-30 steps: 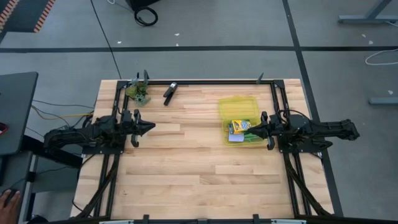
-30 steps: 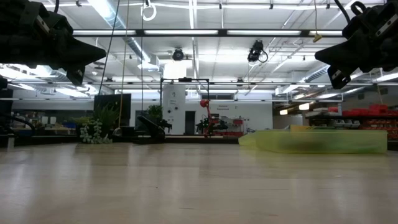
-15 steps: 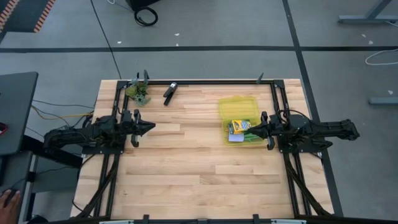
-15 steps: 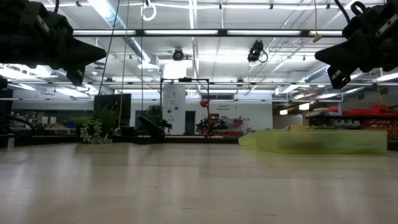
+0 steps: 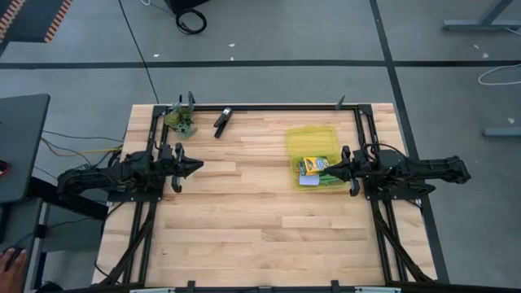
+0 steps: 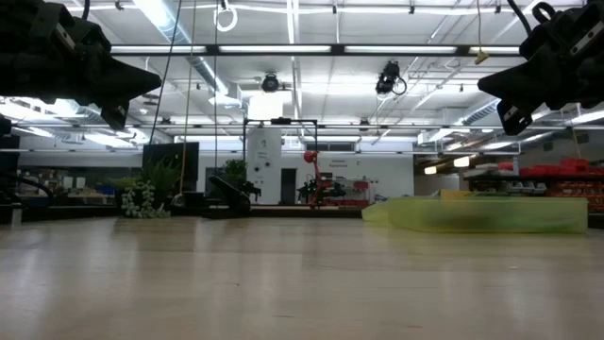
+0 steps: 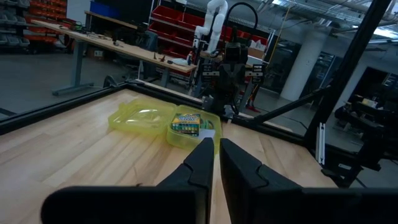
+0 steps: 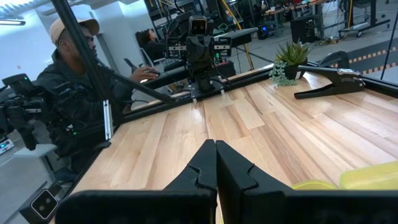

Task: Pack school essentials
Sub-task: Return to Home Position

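An open yellow-green see-through case [image 5: 315, 142] lies on the right half of the table, its lid flat toward the far edge. In its tray lie the crayon box [image 5: 310, 166] and other small essentials that I cannot tell apart. The left wrist view shows the case [image 7: 140, 118] and crayon box [image 7: 186, 122] too. My right gripper [image 5: 330, 170] is shut and points level, well above the tray's right rim. My left gripper [image 5: 199, 166] hovers level above the table's left half, with a narrow gap between its fingertips [image 7: 216, 142] and nothing in it.
A black stapler [image 5: 221, 120] and a small green leafy clump [image 5: 182, 120] lie near the far edge on the left. A black frame [image 5: 269, 107] runs round the table. A person [image 8: 68, 87] sits beyond the left side. Bare wood spans the middle and near half.
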You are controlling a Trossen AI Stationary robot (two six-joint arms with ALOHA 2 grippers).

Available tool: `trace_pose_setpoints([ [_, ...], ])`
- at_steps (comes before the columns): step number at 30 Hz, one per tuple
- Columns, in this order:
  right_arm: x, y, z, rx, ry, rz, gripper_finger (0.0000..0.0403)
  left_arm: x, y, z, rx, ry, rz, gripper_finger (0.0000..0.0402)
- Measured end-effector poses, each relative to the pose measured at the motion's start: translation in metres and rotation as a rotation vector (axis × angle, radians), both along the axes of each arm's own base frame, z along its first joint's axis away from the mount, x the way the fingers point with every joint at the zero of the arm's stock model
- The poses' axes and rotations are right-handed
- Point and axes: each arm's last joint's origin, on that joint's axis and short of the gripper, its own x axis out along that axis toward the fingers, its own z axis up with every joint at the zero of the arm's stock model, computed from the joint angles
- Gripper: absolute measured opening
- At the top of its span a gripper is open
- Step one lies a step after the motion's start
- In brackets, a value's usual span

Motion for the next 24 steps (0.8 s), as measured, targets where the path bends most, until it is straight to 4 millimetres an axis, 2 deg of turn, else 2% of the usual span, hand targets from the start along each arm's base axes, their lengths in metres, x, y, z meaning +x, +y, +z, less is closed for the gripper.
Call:
trace_pose_setpoints([
  [24, 0.0, 0.0, 0.0, 0.0, 0.0, 0.0, 0.0006, 0.0, 0.0, 0.0, 0.0, 0.0, 0.0, 0.0028],
])
